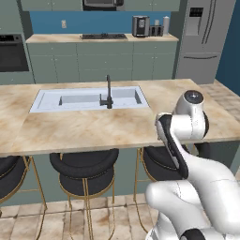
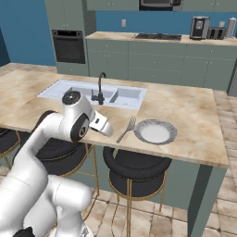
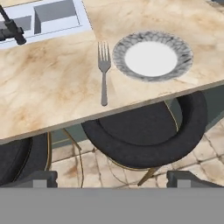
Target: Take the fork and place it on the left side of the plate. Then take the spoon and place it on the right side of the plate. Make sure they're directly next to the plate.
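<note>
The hand [image 3: 112, 177] is spread wide and holds nothing, hanging out past the bench [image 3: 52, 92] edge above a black stool [image 3: 144, 135]. The fork [image 3: 103, 70] lies flat just beside the plate's [image 3: 179, 50] left rim, tines toward the sink [image 3: 43, 17]. The plate carries nothing.

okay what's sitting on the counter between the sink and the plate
The fork lies there, just left of the plate and apart from the sink, with bare counter around it, as the hand view shows.
</note>
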### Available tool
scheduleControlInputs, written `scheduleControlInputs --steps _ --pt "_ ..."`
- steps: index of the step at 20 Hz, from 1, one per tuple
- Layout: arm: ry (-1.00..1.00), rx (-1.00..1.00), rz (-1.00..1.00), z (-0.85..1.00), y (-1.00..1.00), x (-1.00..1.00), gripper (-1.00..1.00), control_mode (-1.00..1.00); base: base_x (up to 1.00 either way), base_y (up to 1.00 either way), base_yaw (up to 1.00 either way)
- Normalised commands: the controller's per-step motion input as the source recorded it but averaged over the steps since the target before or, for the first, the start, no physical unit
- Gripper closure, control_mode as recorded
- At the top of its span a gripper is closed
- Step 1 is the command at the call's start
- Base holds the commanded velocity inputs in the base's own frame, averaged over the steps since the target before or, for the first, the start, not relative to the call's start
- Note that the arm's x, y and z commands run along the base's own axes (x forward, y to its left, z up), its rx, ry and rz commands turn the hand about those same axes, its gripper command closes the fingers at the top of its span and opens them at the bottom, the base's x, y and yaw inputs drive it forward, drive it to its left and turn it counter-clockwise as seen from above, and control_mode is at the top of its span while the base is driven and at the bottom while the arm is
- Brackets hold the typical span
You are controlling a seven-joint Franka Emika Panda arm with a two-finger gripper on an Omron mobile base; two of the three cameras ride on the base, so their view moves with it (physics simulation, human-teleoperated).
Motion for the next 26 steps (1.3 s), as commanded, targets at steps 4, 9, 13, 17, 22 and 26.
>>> scheduleControlInputs --steps 4,9,13,17,22,26 --pt "0.16 0.0 -0.03 0.06 0.4 -0.98 -1.0 -1.0 0.0 0.0 0.0" --pt "0.08 0.0 0.0 0.0 0.13 -0.52 -1.0 -1.0 0.0 0.0 0.0" --pt "0.0 0.0 0.0 0.0 0.0 0.0 -1.0 -1.0 0.0 0.0 0.0" --pt "0.0 0.0 0.0 0.0 0.0 0.0 -1.0 -1.0 0.0 0.0 0.0" --pt "0.0 0.0 0.0 0.0 0.0 0.0 -1.0 -1.0 0.0 0.0 0.0" --pt "0.0 0.0 0.0 0.0 0.0 0.0 -1.0 -1.0 0.0 0.0 0.0"
